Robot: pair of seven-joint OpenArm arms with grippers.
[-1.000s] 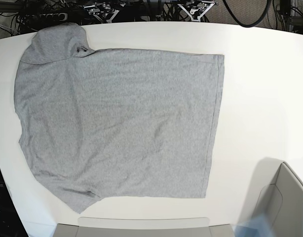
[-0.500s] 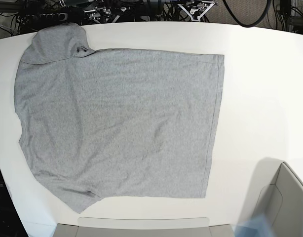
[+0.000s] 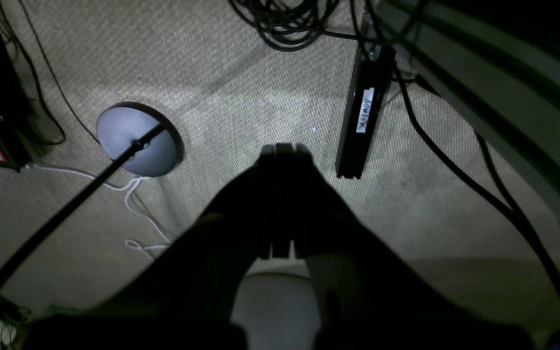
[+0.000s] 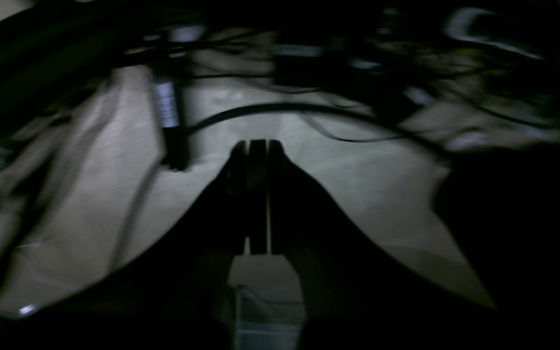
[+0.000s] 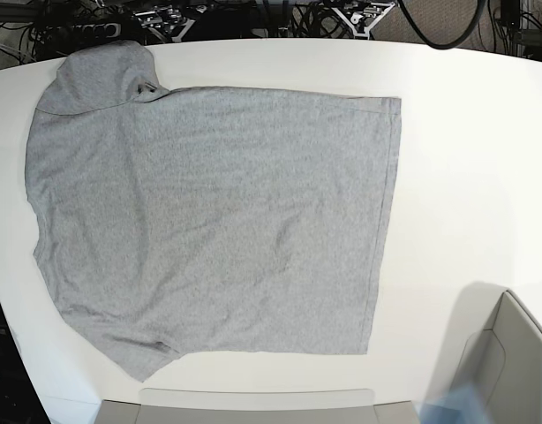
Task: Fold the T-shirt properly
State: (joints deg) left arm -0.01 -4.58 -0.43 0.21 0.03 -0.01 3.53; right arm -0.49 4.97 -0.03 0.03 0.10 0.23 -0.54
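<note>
T-shirt (image 5: 209, 216) spread flat, plain side up, across white table (image 5: 465, 168), one sleeve bunched at far left corner. Left gripper (image 3: 282, 150) and right gripper (image 4: 255, 146) both pressed together, empty, hanging over carpeted floor (image 3: 221, 78) among cables (image 3: 285, 24), away from the cloth

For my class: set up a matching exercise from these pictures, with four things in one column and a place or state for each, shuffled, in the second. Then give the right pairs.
Things:
1. T-shirt
2. left gripper
3. table
4. black bar with a white label

Places or states:
A. white, bearing the cloth
B. lying on the carpet among cables
C. spread flat, plain grey side up
D. shut, hanging over the floor

Pairs: 1-C, 2-D, 3-A, 4-B
</note>
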